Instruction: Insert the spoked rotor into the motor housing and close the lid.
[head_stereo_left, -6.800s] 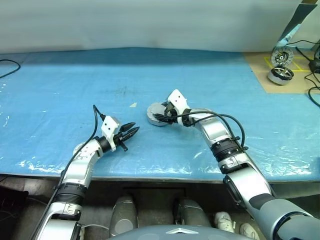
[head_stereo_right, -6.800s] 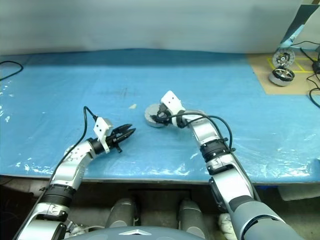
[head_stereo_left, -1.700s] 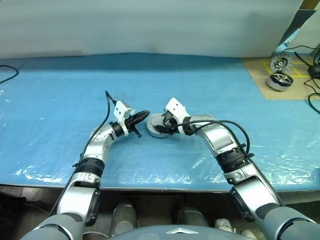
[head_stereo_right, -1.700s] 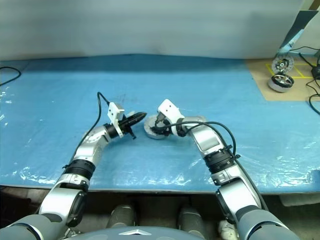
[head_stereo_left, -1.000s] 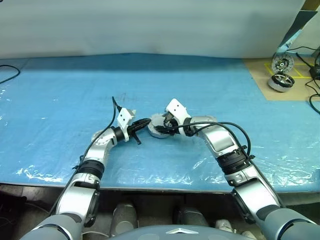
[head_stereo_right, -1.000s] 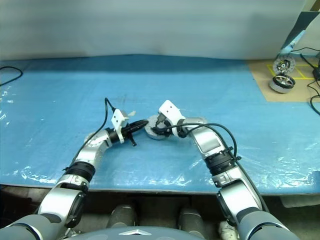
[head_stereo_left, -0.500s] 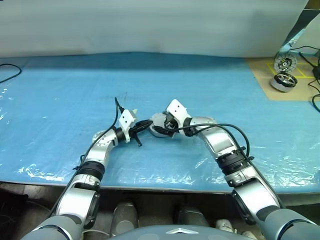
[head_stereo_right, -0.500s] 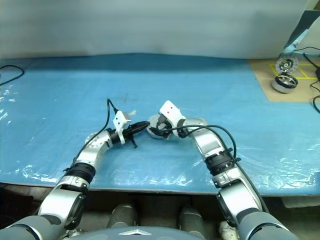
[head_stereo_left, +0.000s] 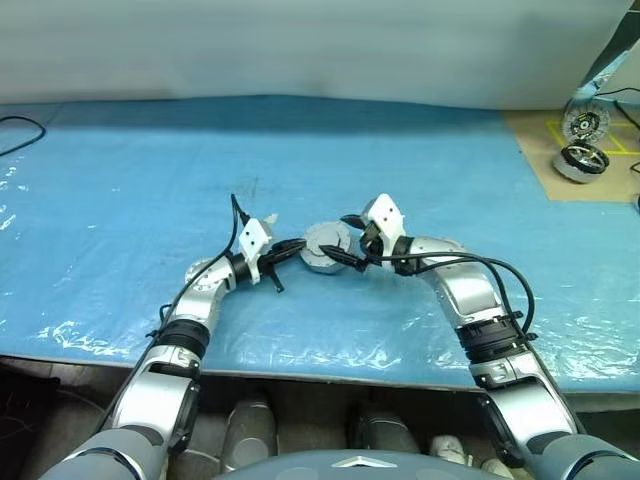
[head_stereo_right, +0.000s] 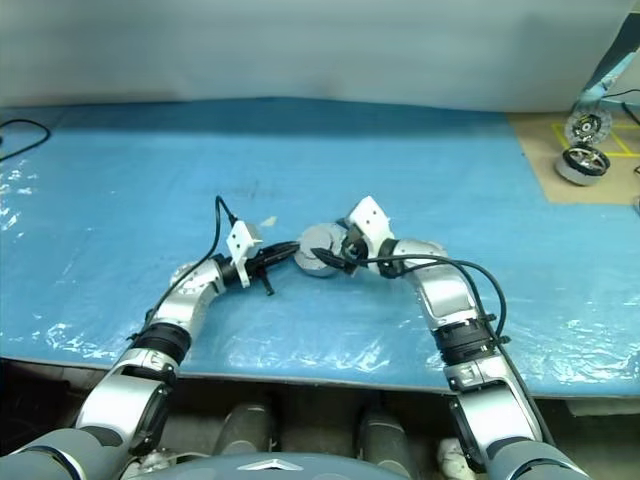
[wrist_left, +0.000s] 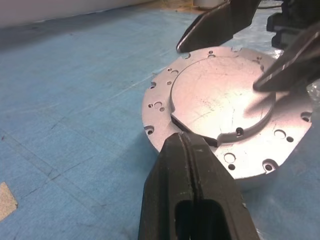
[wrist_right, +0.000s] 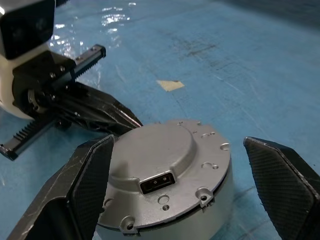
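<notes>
The motor housing (head_stereo_left: 325, 245) is a low round grey metal puck lying flat on the blue table. Its upper face (wrist_left: 220, 100) is a smooth silver plate with small holes and a raised centre; whether that plate is the lid I cannot tell. The spoked rotor is on the brown board at the far right. My left gripper (head_stereo_left: 300, 243) is shut, its tips (wrist_left: 186, 137) touching the puck's left rim. On the puck's right side my right gripper (head_stereo_left: 332, 233) stands open, one finger (wrist_right: 90, 180) on each side of the puck and clear of it.
On a brown board at the far right stand a shiny silver wheel (head_stereo_left: 582, 160) and a second wheel (head_stereo_left: 582, 122). A scrap of tape (wrist_right: 170, 85) lies just behind the puck. A black cable (head_stereo_left: 15, 125) lies at the table's far left.
My right gripper has opened wide and moved a little up and to the right, its fingers still on either side of the puck. The left gripper stays shut at the puck's left rim.
</notes>
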